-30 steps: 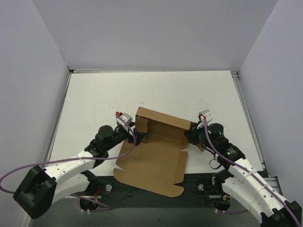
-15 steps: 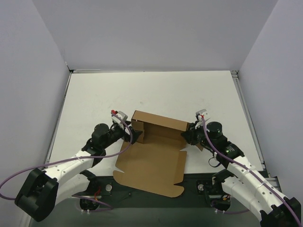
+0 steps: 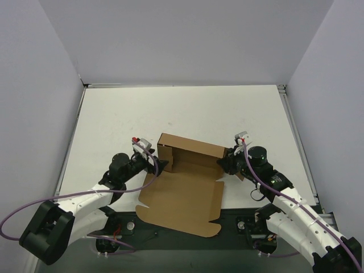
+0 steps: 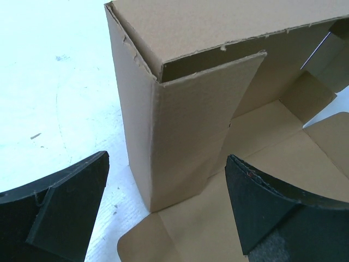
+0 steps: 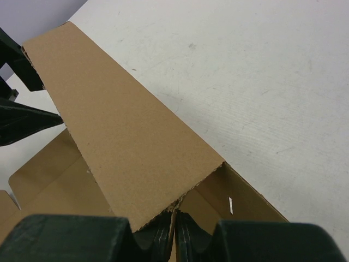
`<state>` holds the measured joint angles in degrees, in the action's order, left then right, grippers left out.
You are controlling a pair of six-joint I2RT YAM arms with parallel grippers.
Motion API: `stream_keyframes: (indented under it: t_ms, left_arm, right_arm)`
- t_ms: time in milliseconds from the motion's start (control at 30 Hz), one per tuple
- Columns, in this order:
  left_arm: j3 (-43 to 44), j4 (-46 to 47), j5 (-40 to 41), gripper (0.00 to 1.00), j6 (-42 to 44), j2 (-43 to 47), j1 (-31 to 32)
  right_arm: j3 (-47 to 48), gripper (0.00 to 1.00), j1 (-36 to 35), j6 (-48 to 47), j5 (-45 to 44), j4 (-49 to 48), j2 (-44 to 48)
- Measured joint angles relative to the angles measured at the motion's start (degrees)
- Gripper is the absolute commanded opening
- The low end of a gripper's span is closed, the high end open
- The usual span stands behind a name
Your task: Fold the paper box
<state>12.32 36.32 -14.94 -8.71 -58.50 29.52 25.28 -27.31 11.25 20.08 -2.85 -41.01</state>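
1. Pale grey walls close in a white desk on three sides, and faint scuffs mark its surface.
2. A plain brown corrugated cardboard paper box, partly folded, lies at the middle of the desk's near edge, between the two arms.
3. Its wide flat panel reaches over the near edge onto the dark mounting plate. Its far long wall stands upright, and a short side wall stands upright at the left end.
4. The left pincer sits at the box's left end with its jaws spread wide and the upright left corner standing between them. In the wrist view, the black finger on the outer side stands clear of the cardboard.
5. The right pincer is at the box's right end. Its jaws are pinched narrow on the right end of the raised far wall, gripping the cardboard edge.
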Motion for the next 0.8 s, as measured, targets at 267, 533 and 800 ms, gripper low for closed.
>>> stream_keyframes:
  t_ms: [267, 533, 800]
  left_arm:
    - [0.2, 7.1, -1.6, 0.95, 1.7, -9.5, 0.0]
    - [3.6, 12.9, -3.6, 0.86, 2.4, -17.1, 0.0]
    - [4.0, 15.0, -3.2, 0.63, 3.1, -17.7, -0.4]
  right_arm:
    - [0.0, 0.11, 0.0, 0.0, 0.7, 0.0, -0.1]
    - [0.0, 0.11, 0.0, 0.1, 1.4, 0.0, -0.1]
    - [0.0, 0.11, 0.4, 0.1, 1.5, 0.0, -0.2]
